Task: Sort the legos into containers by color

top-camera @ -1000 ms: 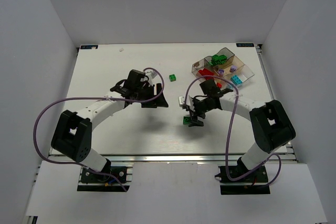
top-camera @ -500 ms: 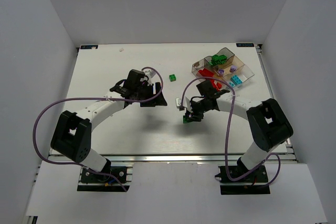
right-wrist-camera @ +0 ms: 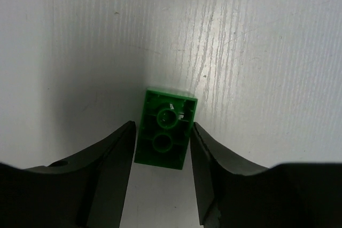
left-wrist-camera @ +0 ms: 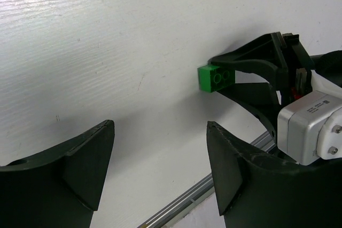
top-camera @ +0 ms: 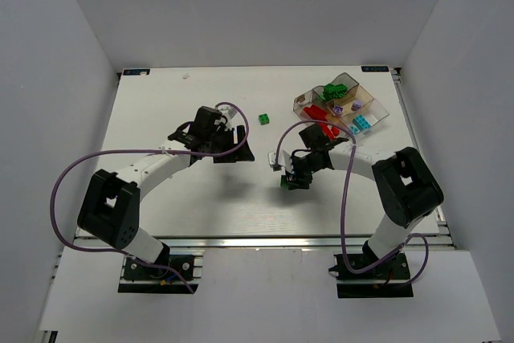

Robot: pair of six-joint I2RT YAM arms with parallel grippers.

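My right gripper [top-camera: 290, 180] points down at the table's middle. Its jaws are closing on both long sides of a green brick [right-wrist-camera: 165, 121], which lies underside up on the table. The same brick shows in the left wrist view [left-wrist-camera: 216, 77] at the tips of the right gripper's fingers [left-wrist-camera: 251, 65]. My left gripper [top-camera: 241, 153] is open and empty, hovering left of it, jaws wide in its wrist view [left-wrist-camera: 160, 132]. A second green brick [top-camera: 263, 119] lies alone further back. The clear compartment tray [top-camera: 300, 101] at the back right holds red, green, cyan and purple bricks.
The table's near metal edge [left-wrist-camera: 181, 201] shows just below the left gripper's jaws. Purple cables loop from both arms. White walls enclose the table on three sides.
My right gripper has shifted slightly left and back over the green brick, and its jaws are closing on it. The left gripper has drifted a little toward the back.
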